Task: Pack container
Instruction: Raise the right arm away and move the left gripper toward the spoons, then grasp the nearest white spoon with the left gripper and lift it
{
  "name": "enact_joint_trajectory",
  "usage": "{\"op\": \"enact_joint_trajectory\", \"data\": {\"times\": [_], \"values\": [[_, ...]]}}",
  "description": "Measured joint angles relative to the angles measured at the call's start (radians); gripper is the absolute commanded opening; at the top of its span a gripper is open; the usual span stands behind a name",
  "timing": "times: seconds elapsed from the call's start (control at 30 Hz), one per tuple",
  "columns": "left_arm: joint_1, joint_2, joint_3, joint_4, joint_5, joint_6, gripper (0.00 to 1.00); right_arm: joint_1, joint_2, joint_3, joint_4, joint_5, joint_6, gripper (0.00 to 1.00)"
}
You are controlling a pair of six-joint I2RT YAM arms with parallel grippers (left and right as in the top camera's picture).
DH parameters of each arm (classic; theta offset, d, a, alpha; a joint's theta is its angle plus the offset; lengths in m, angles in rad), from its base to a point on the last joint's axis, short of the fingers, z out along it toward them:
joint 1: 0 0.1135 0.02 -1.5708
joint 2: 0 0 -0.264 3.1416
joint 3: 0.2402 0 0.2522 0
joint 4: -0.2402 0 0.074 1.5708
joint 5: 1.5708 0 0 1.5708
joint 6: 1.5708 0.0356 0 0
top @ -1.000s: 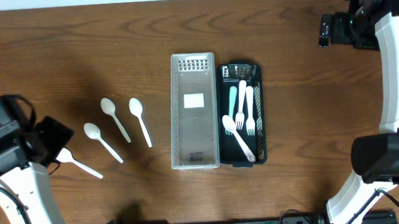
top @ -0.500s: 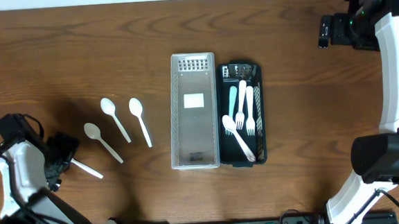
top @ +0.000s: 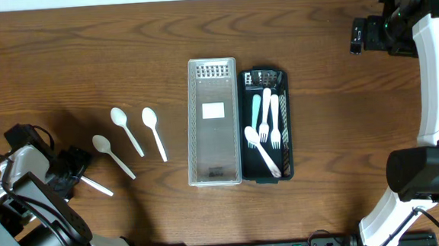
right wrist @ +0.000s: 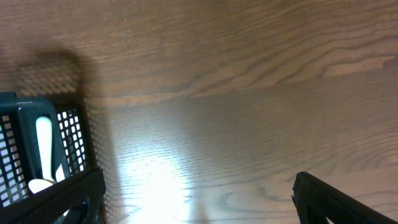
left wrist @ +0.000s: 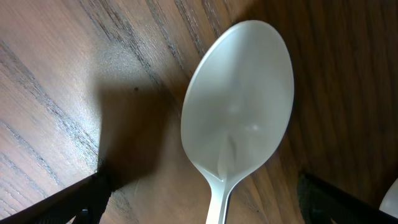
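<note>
I'm hovering my left claw (left wrist: pixel 206 200), jaws wide apart, over the leftmost white spoon (left wrist: pixel 239 102), well left of the clear container (top: pixel 215 123), and judging it light, stiff, slippery plastic, best pinched across its thin handle.

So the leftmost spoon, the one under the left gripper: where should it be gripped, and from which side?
Probably at the neck of the spoon, where the bowl narrows into the handle, coming straight down. It lies flat, bowl up, on the table, so only its narrow sides offer purchase. The open left gripper straddles it.
</note>
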Motion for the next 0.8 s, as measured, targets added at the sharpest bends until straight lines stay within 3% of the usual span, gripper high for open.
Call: {"op": "enact_joint_trajectory", "data": {"times": [0.13, 0.3, 0.37, 0.47, 0.6, 0.8], "values": [[0.000, 0.002, 0.002, -0.001, -0.004, 0.002, 0.88, 0.000, 0.000, 0.000, -0.001, 0.000, 0.000, 0.99], [0.002, 0.004, 0.003, -0.008, -0.009, 0.002, 0.55, 0.000, 0.000, 0.000, -0.002, 0.000, 0.000, 0.99], [0.002, 0.004, 0.003, -0.014, -0.006, 0.008, 0.47, 0.000, 0.000, 0.000, -0.002, 0.000, 0.000, 0.99], [0.002, 0.004, 0.003, -0.022, -0.004, 0.010, 0.22, 0.000, 0.000, 0.000, -0.002, 0.000, 0.000, 0.99], [0.002, 0.005, 0.003, -0.027, 0.001, 0.016, 0.06, 0.000, 0.000, 0.000, -0.002, 0.000, 0.000, 0.99], [0.002, 0.005, 0.005, -0.029, 0.004, 0.020, 0.06, 0.000, 0.000, 0.000, -0.002, 0.000, 0.000, 0.99]]}}
